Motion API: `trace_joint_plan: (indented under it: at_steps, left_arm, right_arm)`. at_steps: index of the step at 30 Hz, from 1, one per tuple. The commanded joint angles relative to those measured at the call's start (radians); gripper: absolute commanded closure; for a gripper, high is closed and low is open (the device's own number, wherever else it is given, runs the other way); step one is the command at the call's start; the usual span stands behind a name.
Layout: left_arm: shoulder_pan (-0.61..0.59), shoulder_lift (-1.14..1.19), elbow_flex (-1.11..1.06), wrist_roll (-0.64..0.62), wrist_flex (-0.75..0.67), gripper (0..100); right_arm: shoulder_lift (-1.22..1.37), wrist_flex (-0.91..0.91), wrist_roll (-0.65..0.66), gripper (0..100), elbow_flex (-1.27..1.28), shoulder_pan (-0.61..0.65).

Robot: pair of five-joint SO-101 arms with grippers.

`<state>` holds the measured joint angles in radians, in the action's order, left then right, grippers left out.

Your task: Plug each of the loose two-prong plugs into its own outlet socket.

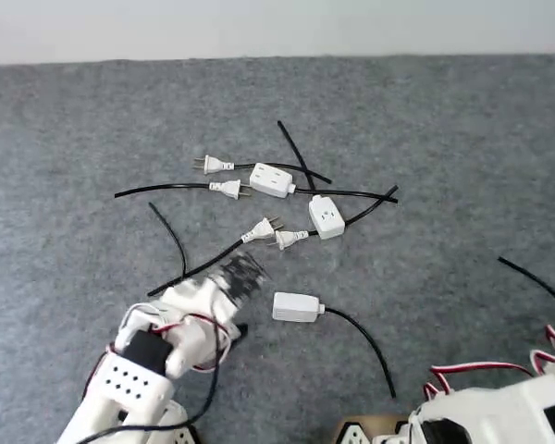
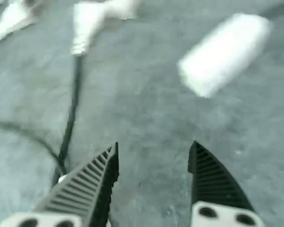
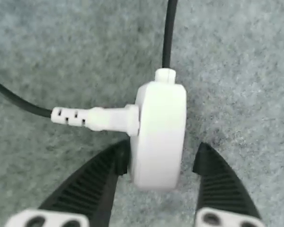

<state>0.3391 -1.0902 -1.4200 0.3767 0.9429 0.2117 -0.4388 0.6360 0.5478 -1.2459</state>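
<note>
Several loose white two-prong plugs on black cords lie mid-table: two (image 1: 213, 165) (image 1: 229, 189) beside a white outlet socket (image 1: 271, 180), two more (image 1: 264, 228) (image 1: 287, 239) beside a second socket (image 1: 326, 216). A third socket (image 1: 296, 307) lies alone nearer the front. My left gripper (image 1: 242, 276) (image 2: 155, 145) hovers open and empty over the carpet between a plug (image 2: 85, 28) and that lone socket (image 2: 222, 52). My right gripper (image 3: 162, 146) stands open around a white socket (image 3: 158, 132) with a plug (image 3: 99, 118) seated in its side; one finger touches it.
Grey carpet (image 1: 425, 139) covers the whole table up to a pale wall at the back. Black cords (image 1: 166, 236) cross the middle, and another cord (image 1: 536, 282) runs off at the right. The right arm's body (image 1: 499, 412) sits at the front right edge.
</note>
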Motion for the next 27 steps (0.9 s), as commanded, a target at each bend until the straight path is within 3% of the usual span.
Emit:
trace_joint_plan:
  at_steps: [1,4,6,11,20,24,27]
  left_arm:
    - [0.121,-0.008,0.186,0.057,0.077,77]
    - [0.189,-0.005,0.275,0.04,0.068,77]
    - [0.232,0.006,0.295,0.0,0.034,79]
    - [0.281,0.206,0.3,-0.068,-0.123,99]
    - [0.425,0.663,0.529,-0.101,-0.155,99]
    - [0.562,0.753,0.568,-0.114,-0.123,99]
    - [0.597,0.781,0.561,-0.109,-0.095,99]
  right_arm:
    - [0.004,0.001,-0.043,87.6,-0.077,-0.031]
    - [0.027,0.001,-0.114,97.7,-0.12,-0.035]
    - [0.051,0.001,-0.126,98.4,-0.138,-0.042]
    - [0.124,0.001,-0.127,98.9,-0.176,-0.042]
    - [0.242,0.001,-0.127,98.9,-0.261,-0.044]
    - [0.291,0.001,-0.127,98.9,-0.296,-0.045]
    - [0.323,-0.001,-0.127,98.9,-0.33,-0.045]
